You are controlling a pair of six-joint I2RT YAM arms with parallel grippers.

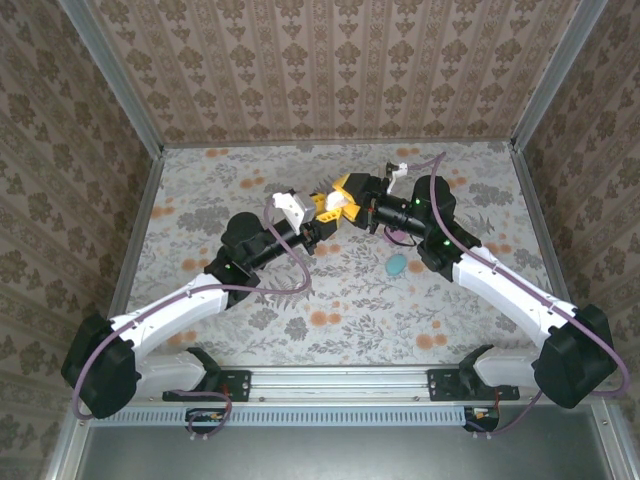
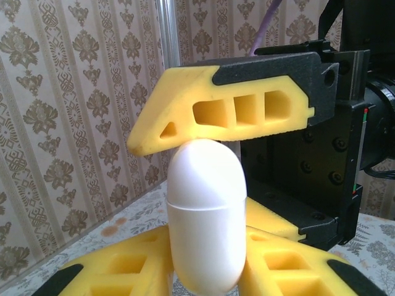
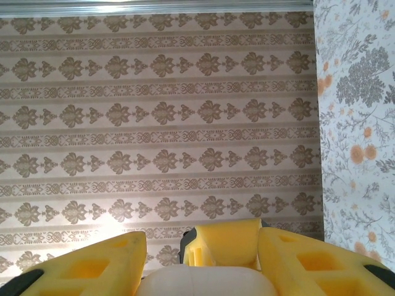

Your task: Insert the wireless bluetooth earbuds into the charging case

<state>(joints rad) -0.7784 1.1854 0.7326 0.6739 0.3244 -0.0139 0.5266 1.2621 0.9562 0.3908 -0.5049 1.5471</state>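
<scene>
Charging case (image 2: 207,216), a white, glossy, capsule-shaped plastic shell with a fine seam around its middle, is found over the far middle of the table (image 1: 250,340), which is covered with a grey floral cloth dotted with orange blooms; its lower end is held clear of the cloth. At the left of the overhead view, the left arm (image 1: 190,300), white-shelled with black joints and a purple cable, is stretched from its base at the near edge diagonally toward the centre. The left gripper (image 2: 207,274) is closed narrowly on the lower half of the charging case: its two yellow fingers (image 2: 117,271), pierced by rectangular cut-outs, are pressed against either side of the shell, which is stood upright between them. From the other side the same shell is taken by the right gripper (image 3: 207,271), its jaws set somewhat wider. In the left wrist view one of its yellow fingers (image 2: 228,111) is laid across the rounded top of the capsule, while the other is seen passing behind the shell lower down. In the right wrist view the white shell is seen wedged between both fingers, touching each. Further right, the right arm (image 1: 510,290) is angled back to its base at the near right corner. Just beside its forearm, on the cloth, a small teal pebble-shaped case (image 1: 397,265) is left lying apart from both grippers. Beige damask-patterned walls (image 3: 154,123) are set around the table.
</scene>
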